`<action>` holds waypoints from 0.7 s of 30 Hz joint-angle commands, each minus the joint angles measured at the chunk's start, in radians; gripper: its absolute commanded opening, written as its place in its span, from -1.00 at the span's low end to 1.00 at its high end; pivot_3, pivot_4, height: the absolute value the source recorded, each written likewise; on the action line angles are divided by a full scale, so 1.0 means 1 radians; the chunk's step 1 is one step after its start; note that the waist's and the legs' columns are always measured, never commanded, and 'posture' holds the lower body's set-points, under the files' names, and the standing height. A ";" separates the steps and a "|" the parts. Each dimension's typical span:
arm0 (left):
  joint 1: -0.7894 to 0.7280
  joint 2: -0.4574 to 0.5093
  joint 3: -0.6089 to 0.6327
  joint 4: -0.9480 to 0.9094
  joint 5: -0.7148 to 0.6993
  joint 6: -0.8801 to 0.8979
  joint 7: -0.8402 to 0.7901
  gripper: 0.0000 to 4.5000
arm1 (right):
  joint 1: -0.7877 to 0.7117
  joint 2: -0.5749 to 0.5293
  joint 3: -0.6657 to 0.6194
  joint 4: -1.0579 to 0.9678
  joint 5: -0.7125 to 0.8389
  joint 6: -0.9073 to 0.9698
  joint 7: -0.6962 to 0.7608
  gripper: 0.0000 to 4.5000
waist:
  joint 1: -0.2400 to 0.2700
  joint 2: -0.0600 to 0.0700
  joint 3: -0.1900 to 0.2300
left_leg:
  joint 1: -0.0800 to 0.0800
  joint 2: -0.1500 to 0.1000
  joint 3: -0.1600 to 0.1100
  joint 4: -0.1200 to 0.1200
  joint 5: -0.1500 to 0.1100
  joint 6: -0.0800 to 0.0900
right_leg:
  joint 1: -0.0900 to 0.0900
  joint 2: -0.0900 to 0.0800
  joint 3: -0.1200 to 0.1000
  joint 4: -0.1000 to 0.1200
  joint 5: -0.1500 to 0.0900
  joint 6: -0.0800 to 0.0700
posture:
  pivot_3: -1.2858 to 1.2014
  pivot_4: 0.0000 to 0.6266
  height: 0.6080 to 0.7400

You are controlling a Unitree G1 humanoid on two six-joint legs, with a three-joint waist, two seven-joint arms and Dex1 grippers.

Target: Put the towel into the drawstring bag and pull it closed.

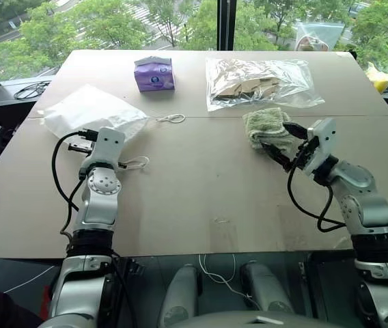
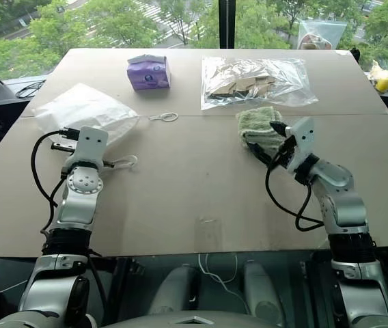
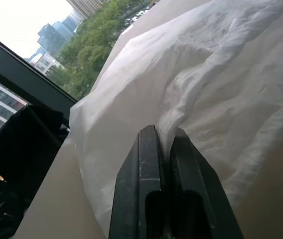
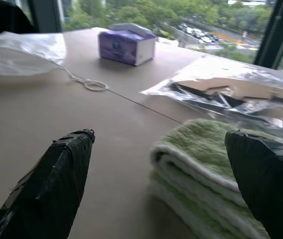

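1. Plainly, the left tool (image 3: 164,142) had its two black fingers pressed together on a fold of the drawstring bag (image 1: 93,109), pinching the thin white fabric at the bag's near edge.
2. That bag lay crumpled on the table (image 1: 194,198) toward its left edge, roughly midway between the near and far edges, and reached from the left tool's tips away toward the far-left corner.
3. One white cord loop (image 1: 172,118) trailed from the bag toward the middle of the table; a second loop (image 1: 136,162) lay just beside the left tool's wrist.
4. The right tool (image 4: 156,149) stood with its fingers spread wide and gripping nothing.
5. The towel (image 1: 268,126) lay folded and pale green toward the table's right side, directly ahead of the right tool, which pointed at it.
6. In the right wrist view one fingertip (image 4: 79,142) stood over bare table beside the towel, while the other (image 4: 261,164) rested at the towel's opposite side, so the towel's near end sat between them; whether either finger touched the cloth could not be told.
7. A clear plastic bag (image 1: 259,82) of brown items lay just beyond the towel, toward the far edge.
8. A purple tissue packet (image 1: 154,73) stood near the far edge, between the two bags.
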 commanded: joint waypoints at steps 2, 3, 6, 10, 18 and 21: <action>-0.042 -0.003 0.021 -0.016 -0.029 -0.036 0.012 -0.98 | -0.070 -0.005 -0.055 0.032 -0.043 0.077 -0.128 1.00 | 0.000 0.000 0.000 | 0.000 0.000 0.000 0.000 0.000 0.000 | 0.000 0.000 0.000 0.000 0.000 0.000 | 0.03 -0.52 1.00; -0.047 -0.005 0.019 -0.020 -0.033 -0.035 0.007 -0.98 | -0.088 0.012 -0.071 0.040 -0.023 0.097 -0.144 1.00 | 0.000 0.000 0.000 | 0.000 0.000 0.000 0.000 0.000 0.000 | 0.000 0.000 0.000 0.000 0.000 0.000 | 0.03 -0.52 1.00; -0.065 -0.015 0.016 -0.045 -0.045 -0.017 -0.006 -0.98 | -0.162 0.076 -0.087 0.084 0.001 0.158 -0.200 1.00 | -0.005 0.000 0.000 | 0.000 0.000 0.000 0.000 0.000 0.000 | -0.001 0.001 0.000 0.000 0.000 0.000 | 0.03 -0.52 1.00; -0.084 -0.040 0.010 -0.086 -0.060 0.015 -0.026 -0.98 | -0.280 0.163 -0.093 0.229 -0.012 0.195 -0.292 1.00 | -0.005 0.000 0.000 | 0.000 0.000 0.000 -0.001 0.000 0.000 | -0.001 0.001 0.000 0.000 0.000 0.000 | 0.03 -0.52 1.00; -0.097 -0.070 -0.006 -0.135 -0.065 0.057 -0.040 -0.98 | -0.407 0.209 -0.059 0.590 -0.092 0.219 -0.377 1.00 | 0.000 0.000 0.000 | -0.001 -0.001 0.000 -0.003 0.000 0.000 | -0.001 -0.001 0.000 -0.001 0.000 -0.001 | 0.03 -0.52 1.00; -0.089 -0.074 -0.007 -0.146 -0.067 0.067 -0.042 -0.98 | -0.390 0.200 -0.003 0.608 -0.128 0.274 -0.348 1.00 | -0.004 0.000 -0.001 | 0.000 -0.001 -0.001 -0.005 0.000 0.000 | -0.001 -0.001 0.000 -0.001 0.000 -0.001 | 0.03 -0.52 1.00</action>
